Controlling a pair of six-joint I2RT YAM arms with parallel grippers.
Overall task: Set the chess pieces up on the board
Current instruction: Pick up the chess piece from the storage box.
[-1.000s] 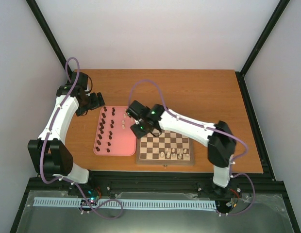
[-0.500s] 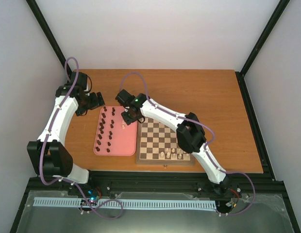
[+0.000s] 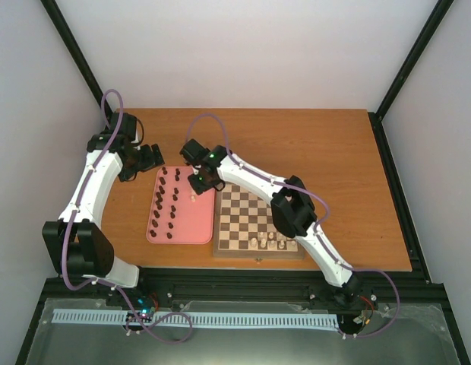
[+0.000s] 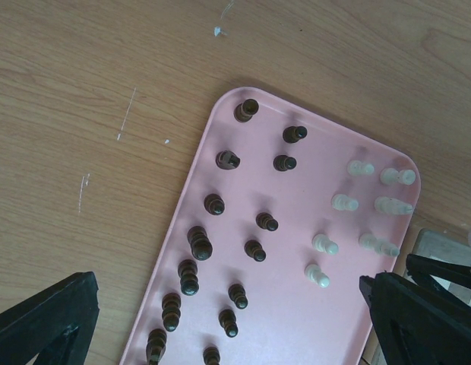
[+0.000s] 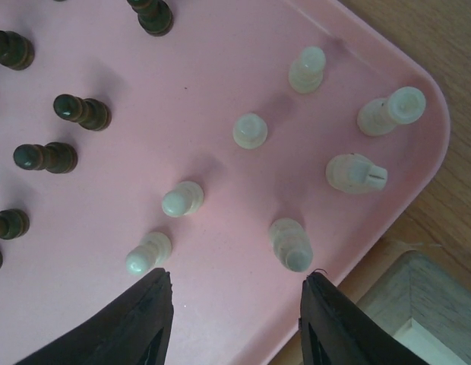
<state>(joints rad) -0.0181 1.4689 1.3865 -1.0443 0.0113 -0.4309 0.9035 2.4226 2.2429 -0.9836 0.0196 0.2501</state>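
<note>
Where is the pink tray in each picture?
Top external: the pink tray lies left of centre, beside the chessboard.
Left wrist: the tray runs slanted across the middle and bottom.
Right wrist: the tray fills most of the picture.
Shared landmark: the cream-white chess pieces standing at one end of the tray.

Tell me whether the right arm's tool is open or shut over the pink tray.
Open. The right tool shows both fingers spread apart above the pink tray, nothing gripped between them.
</note>
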